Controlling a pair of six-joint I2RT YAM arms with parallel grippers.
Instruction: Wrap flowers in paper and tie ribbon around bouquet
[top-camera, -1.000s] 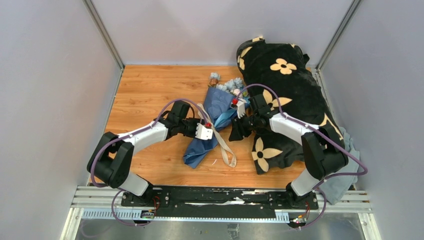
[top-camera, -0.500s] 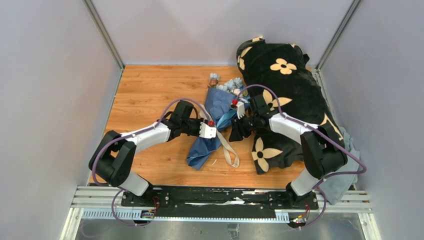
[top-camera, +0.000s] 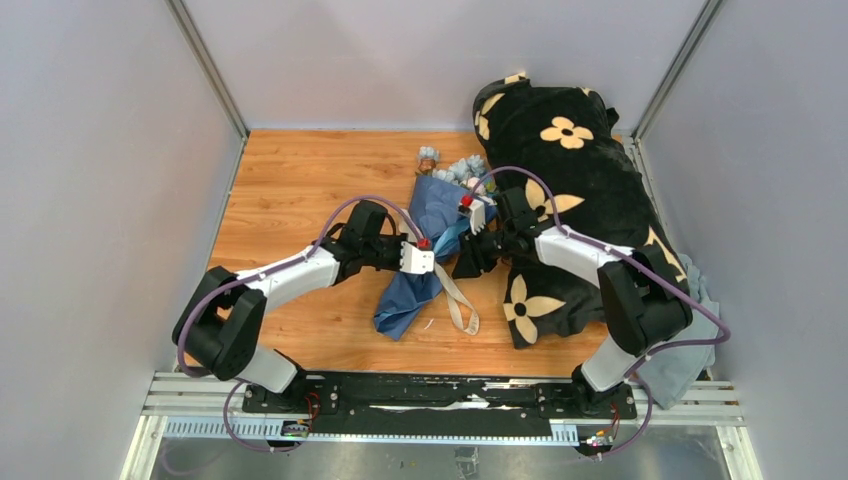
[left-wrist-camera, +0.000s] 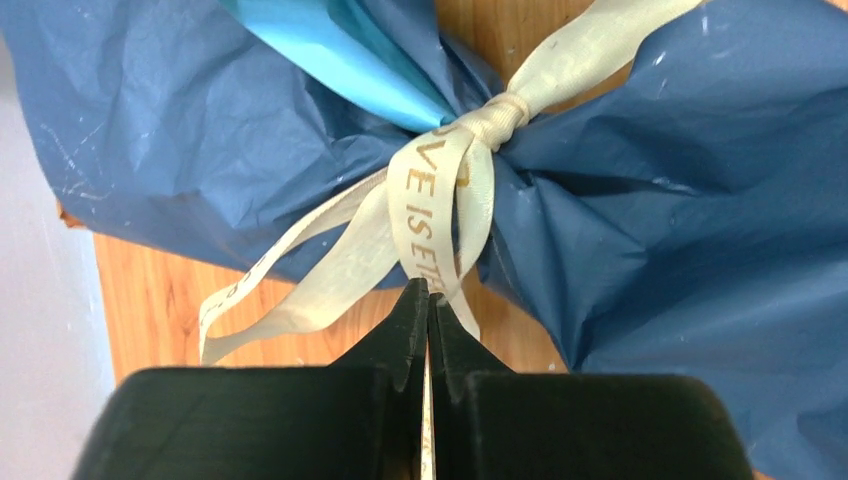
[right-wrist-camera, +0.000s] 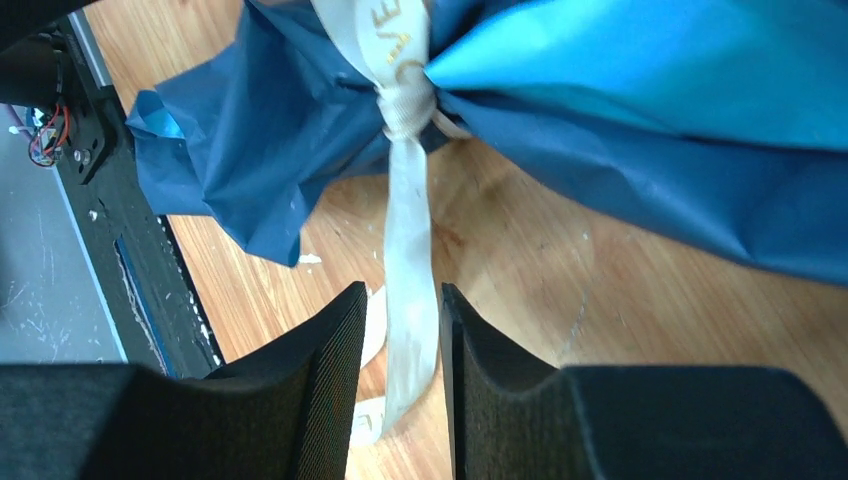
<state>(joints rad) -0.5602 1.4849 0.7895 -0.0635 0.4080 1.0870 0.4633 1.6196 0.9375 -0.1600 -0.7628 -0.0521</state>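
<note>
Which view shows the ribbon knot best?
Left wrist: the knot is sharp against the navy paper, loops and lettering visible. Right wrist shows it too, near the top edge, one tail running toward the camera. Top view shows only loose tails; the knot is too small to make out.

The left gripper (left-wrist-camera: 428, 300) has pushed a little further right, toward the bouquet (top-camera: 410, 290). Its jaws stood apart a second ago and have now come together on a loop of the ribbon (left-wrist-camera: 432, 205), just below where it is tied. The bouquet's narrow tail has slid slightly right across the tabletop (top-camera: 300, 190), and the ribbon's loose ends have gone with it. The right gripper (right-wrist-camera: 402, 300) has edged slightly left; its jaws are a touch narrower, and a ribbon strand hangs between them unpinched.
</note>
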